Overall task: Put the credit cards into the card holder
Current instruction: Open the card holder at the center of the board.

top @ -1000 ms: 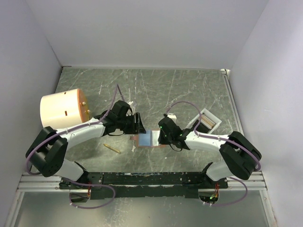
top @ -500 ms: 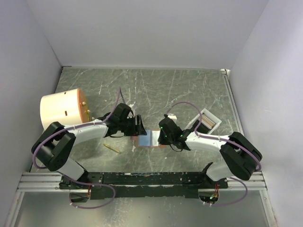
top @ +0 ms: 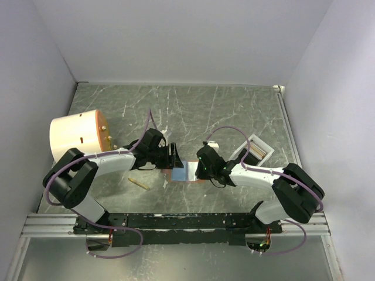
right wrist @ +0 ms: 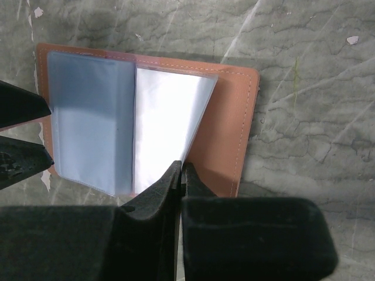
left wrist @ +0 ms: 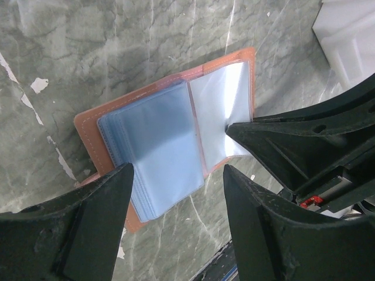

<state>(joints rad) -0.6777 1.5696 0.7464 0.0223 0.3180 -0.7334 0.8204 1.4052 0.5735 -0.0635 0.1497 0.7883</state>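
Nearest the right wrist camera, the right arm's black fingers [right wrist: 179, 171] are pressed shut on the lower edge of a translucent white plastic sleeve page [right wrist: 167, 117]. They hold that edge up off the tan-brown leather-like card holder [right wrist: 231, 111], which lies open and flat on the green-grey marbled counter [right wrist: 304, 70]. The holder's long axis runs across that frame, with its spine to the left of the fingertips. A stack of glossy pale-blue leaves [right wrist: 88, 117] covers its half at the left of the frame; whether these are empty sleeves or hold cards, I cannot tell.

In the left wrist view, the left arm's fingers [left wrist: 176, 175] stand wide apart and grip nothing, straddling the blue stack's lower edge from above. Both arms are at the holder. With the right one holding the pocket, I judge the left to be the one free to fetch a credit card.

No loose card shows clearly. Farther back in the overhead view, right of centre, a white open plastic tray [top: 263, 142] holds thin things too small to name. At far left stands a big cream cylinder [top: 75, 137].
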